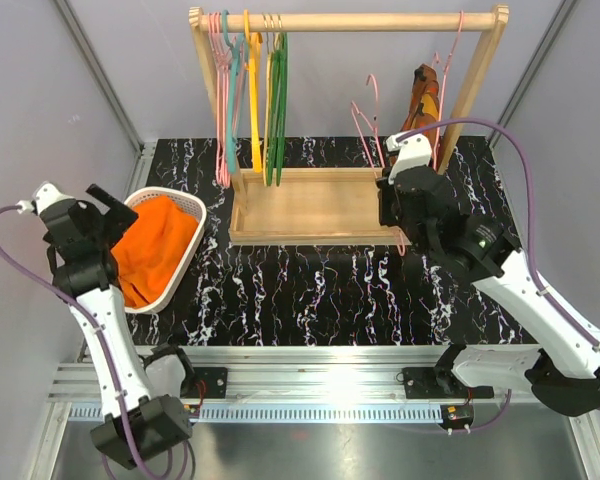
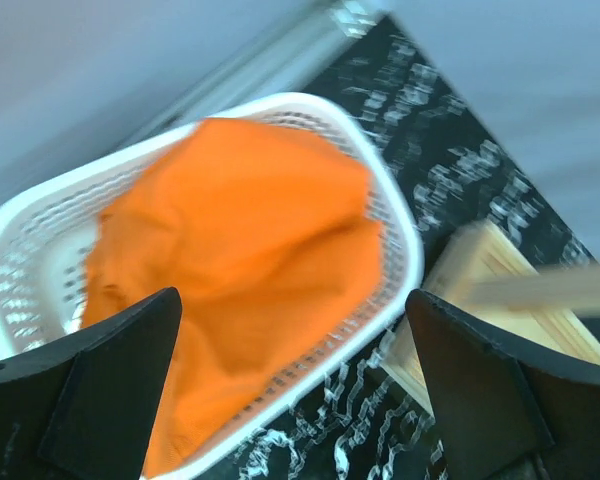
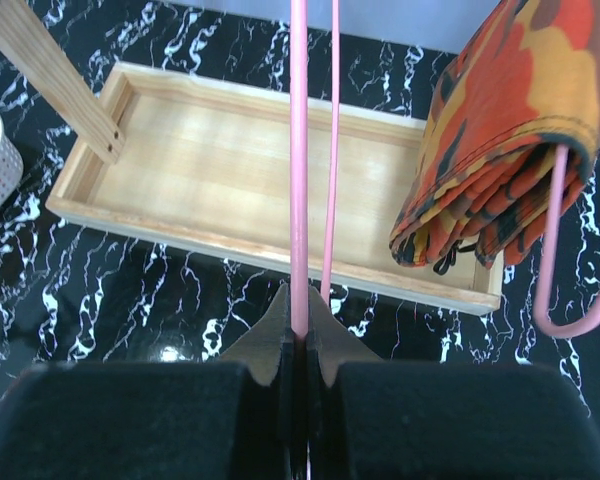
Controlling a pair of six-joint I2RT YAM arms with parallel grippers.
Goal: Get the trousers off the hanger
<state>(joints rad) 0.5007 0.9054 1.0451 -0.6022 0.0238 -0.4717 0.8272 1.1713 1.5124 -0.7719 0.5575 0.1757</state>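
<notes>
Near left, trousers (image 1: 152,250) lie binned under our spread left end effector (image 2: 292,345); we'd next rehang the hanger (image 3: 298,150) our right end effector (image 3: 300,325) pinches.

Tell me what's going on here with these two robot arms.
The plain bright orange cloth trousers lie bunched in the white plastic basket at the table's left, already off the hanger. The left gripper hovers open above them, holding nothing. The right gripper is shut on the thin pink wire hanger, which is bare, by the wooden rack's base tray. An orange-patterned garment hangs on another pink hanger nearby.
</notes>
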